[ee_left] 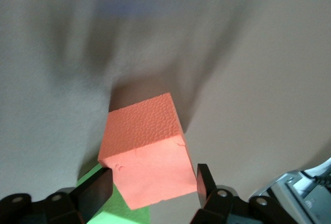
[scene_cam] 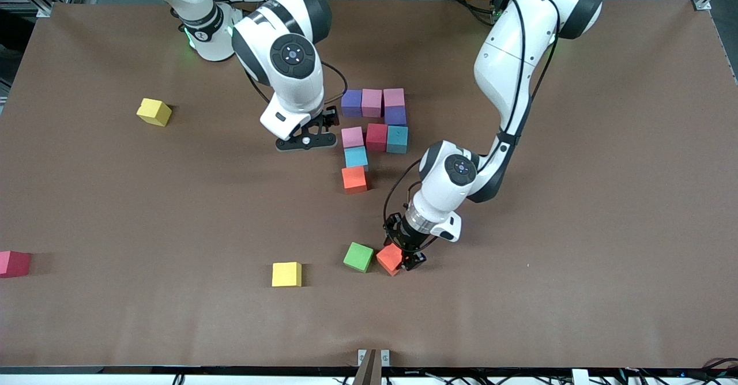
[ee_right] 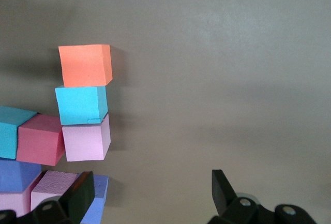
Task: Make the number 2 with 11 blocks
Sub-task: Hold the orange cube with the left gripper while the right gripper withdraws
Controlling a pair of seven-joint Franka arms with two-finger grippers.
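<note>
The partly built number 2 lies mid-table: a purple block (scene_cam: 351,102), two pink blocks (scene_cam: 372,102), a second purple (scene_cam: 395,116), then pink (scene_cam: 352,137), red (scene_cam: 376,136) and light blue (scene_cam: 397,139), another light blue (scene_cam: 356,157) and an orange block (scene_cam: 354,178). My left gripper (scene_cam: 405,253) (ee_left: 152,182) is part open at a second orange block (scene_cam: 390,259) (ee_left: 147,154), nearer the front camera than the digit. My right gripper (scene_cam: 307,140) (ee_right: 150,182) hangs open and empty beside the digit, toward the right arm's end.
A green cube (scene_cam: 358,256) (ee_left: 121,208) touches the second orange block. One yellow block (scene_cam: 286,274) lies nearer the right arm's end, a second yellow one (scene_cam: 154,111) nearer the front camera. A dark pink cube (scene_cam: 12,263) sits at the table's edge.
</note>
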